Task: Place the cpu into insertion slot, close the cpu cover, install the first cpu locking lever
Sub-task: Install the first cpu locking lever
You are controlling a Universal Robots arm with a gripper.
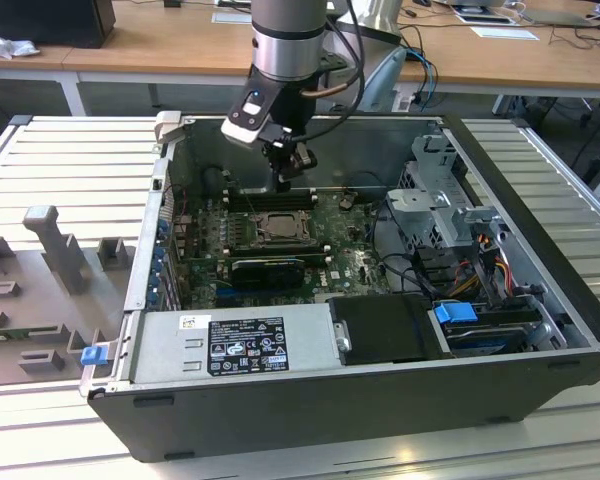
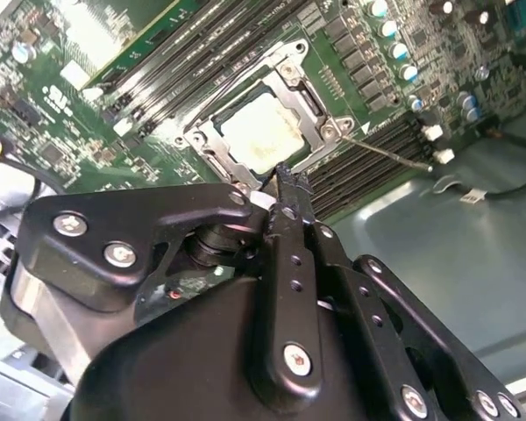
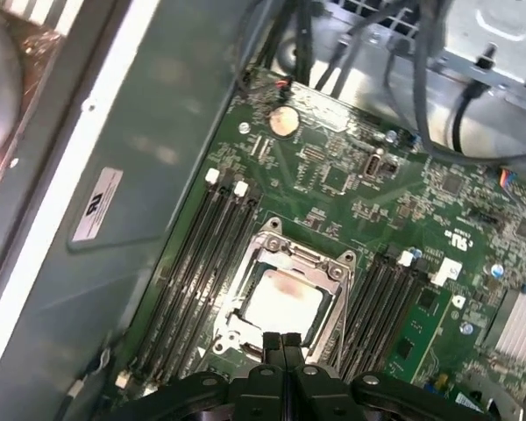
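Observation:
The cpu (image 2: 261, 132) lies flat in the insertion slot (image 1: 278, 228) on the green motherboard, its pale face showing in both wrist views (image 3: 280, 300). The cpu cover (image 2: 314, 103) is down around it as a silver frame (image 3: 291, 256). A thin wire locking lever (image 2: 386, 151) sticks out from one socket corner across the memory slots. My gripper (image 2: 289, 180) hangs above the socket's edge with its fingers pressed together and nothing between them. In the exterior view the gripper (image 1: 285, 178) is over the far side of the socket. Its fingertips (image 3: 282, 338) are still well above the cover's rim.
Black memory slots (image 3: 206, 254) flank the socket on both sides. The open case wall (image 1: 380, 140) stands behind the arm. A drive cage (image 1: 440, 195) with cables sits at the exterior view's right, and the power supply (image 1: 235, 345) lies at the front.

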